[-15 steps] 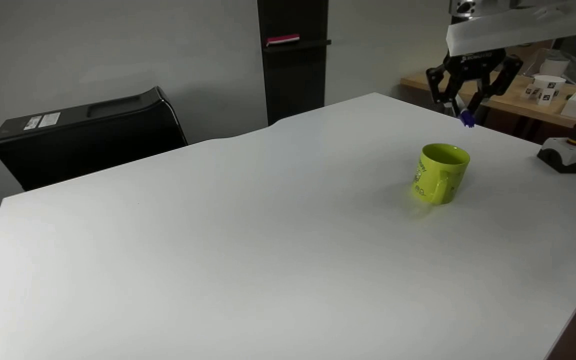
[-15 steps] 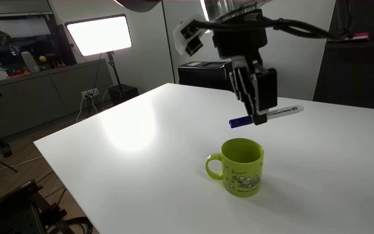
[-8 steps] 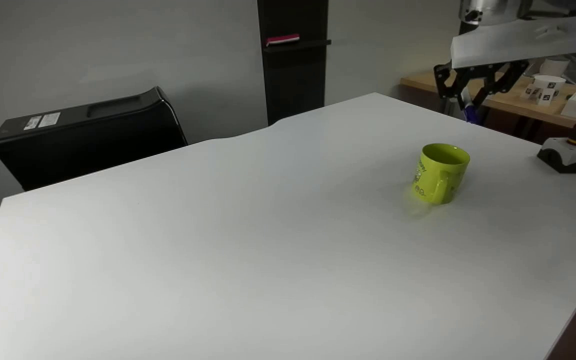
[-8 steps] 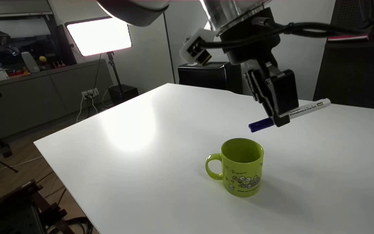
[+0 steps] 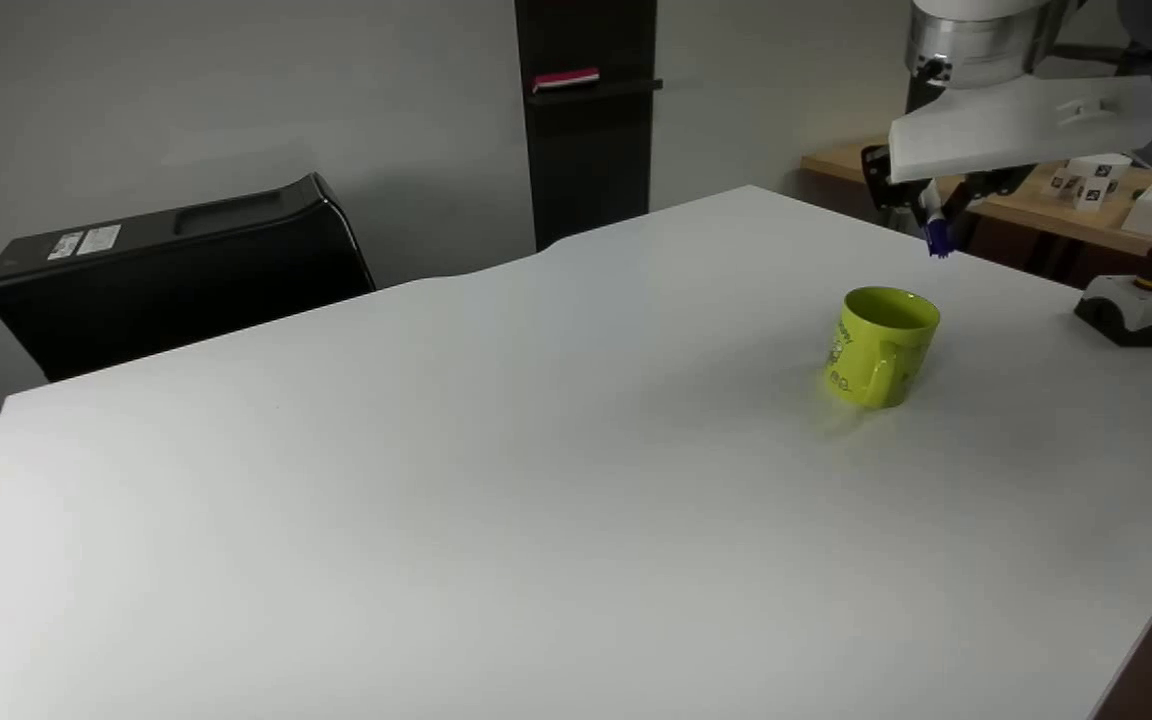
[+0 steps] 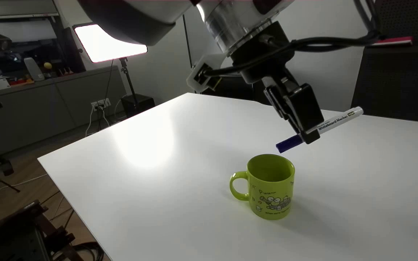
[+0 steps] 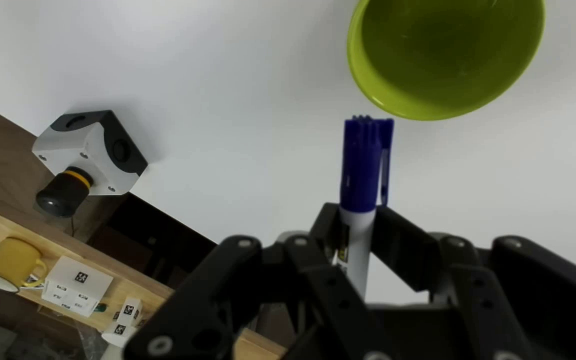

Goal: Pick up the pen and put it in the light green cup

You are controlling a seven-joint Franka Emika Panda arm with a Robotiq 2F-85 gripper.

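The pen, a whiteboard marker with a blue cap and white body, shows in both exterior views and the wrist view. My gripper is shut on it just behind the cap, also in the wrist view. The pen is tilted, cap end lower and pointing toward the cup. The light green cup stands upright on the white table, also in an exterior view. In the wrist view the cup's open mouth lies just beyond the cap tip. The cap appears above the rim, to one side, apart from it.
A grey and black button box stands near the table edge, also in the wrist view. A wooden side table with white marked boxes is beyond that edge. A black case stands behind the white table.
The gripper with the pen first moved away from the cup's handle side, then back slightly. It has tilted more, so the cap points further down. The cup has not moved.
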